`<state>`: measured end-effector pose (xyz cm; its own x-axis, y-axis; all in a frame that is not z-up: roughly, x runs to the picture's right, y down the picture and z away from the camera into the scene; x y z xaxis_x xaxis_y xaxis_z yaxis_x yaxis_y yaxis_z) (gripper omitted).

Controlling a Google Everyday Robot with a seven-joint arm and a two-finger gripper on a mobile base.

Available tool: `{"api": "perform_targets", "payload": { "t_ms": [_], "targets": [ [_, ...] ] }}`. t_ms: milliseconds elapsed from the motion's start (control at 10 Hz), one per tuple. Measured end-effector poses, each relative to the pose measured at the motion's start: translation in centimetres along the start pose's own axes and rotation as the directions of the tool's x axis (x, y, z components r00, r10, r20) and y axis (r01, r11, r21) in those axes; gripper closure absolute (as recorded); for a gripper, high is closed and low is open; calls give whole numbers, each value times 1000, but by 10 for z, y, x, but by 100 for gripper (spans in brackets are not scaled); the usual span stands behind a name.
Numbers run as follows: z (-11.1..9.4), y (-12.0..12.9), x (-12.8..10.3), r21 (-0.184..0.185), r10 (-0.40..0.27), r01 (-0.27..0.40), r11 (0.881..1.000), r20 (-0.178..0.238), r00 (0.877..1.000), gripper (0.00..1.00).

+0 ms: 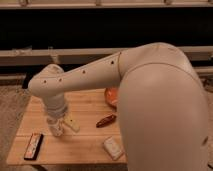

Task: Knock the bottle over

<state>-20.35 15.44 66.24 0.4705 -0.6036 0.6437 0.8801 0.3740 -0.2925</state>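
The small white bottle (54,129) stands upright on the left part of the wooden table (85,150). My gripper (62,123) hangs from the white wrist directly over it, low above the table and right up against the bottle. The wrist hides the bottle's top. A pale part of the gripper sticks out to the bottle's right. The big white arm crosses the view from the right.
A dark flat rectangular object (34,146) lies at the table's front left. A reddish-brown item (106,120) lies mid-table, an orange object (111,95) behind it, and a flat white block (113,148) near the front edge. Dark shelving runs behind the table.
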Motion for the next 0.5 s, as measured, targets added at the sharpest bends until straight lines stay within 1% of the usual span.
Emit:
{"api": "perform_targets", "payload": {
  "t_ms": [200,400,500],
  "targets": [
    [-4,25,8,0,52,-52,999,-8,999,0],
    [-6,43,15,1,88,-88,996,-12,996,0],
    [-5,46,15,2,84,-83,997,-12,996,0]
  ]
}}
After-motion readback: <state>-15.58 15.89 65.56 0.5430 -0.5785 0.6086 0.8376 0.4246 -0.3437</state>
